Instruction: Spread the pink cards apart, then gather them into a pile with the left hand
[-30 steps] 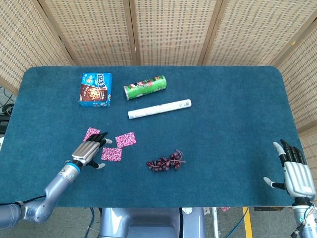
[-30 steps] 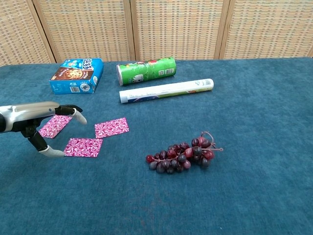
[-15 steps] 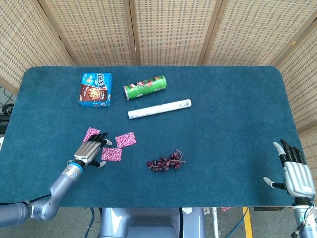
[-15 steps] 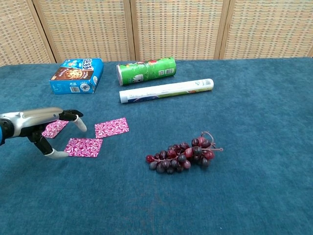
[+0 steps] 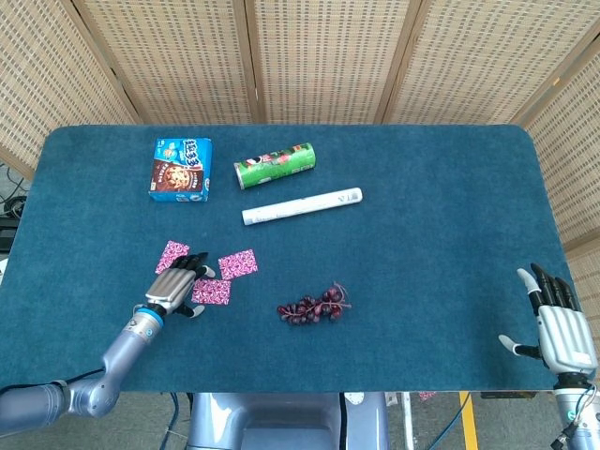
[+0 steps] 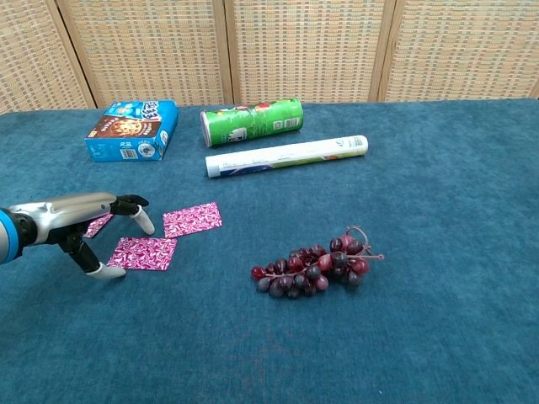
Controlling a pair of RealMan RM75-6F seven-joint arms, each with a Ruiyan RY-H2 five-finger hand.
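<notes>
Three pink cards (image 6: pixel 192 220) lie flat on the bench (image 5: pixel 422 234), already spread, none overlapping. One sits just ahead of my left hand (image 5: pixel 174 287) and to its right, its long axis running across the bench with the far end tipped slightly away. A second (image 6: pixel 142 253) lies right under the fingers (image 6: pixel 141 216), long axis also crosswise, tilted the opposite way. The third (image 5: pixel 172 253) peeks out on the far left side of the hand, angled diagonally, mostly hidden in the chest view.

The left hand hovers low with its fingers apart and curved down, holding nothing; whether a fingertip touches the near card I cannot tell. I judge the spreading done and the gathering about to start. To do it well I would press lightly on one card and slide it over its neighbour, keeping the pressure shallow so the cloth does not bunch and the card does not buckle, and sweep inward toward the middle card, not away from it.

Beyond the fingers to the right lies a bunch of grapes (image 6: pixel 316 263), well clear. My right hand (image 5: pixel 561 328) rests open at the far right edge, holding nothing.
</notes>
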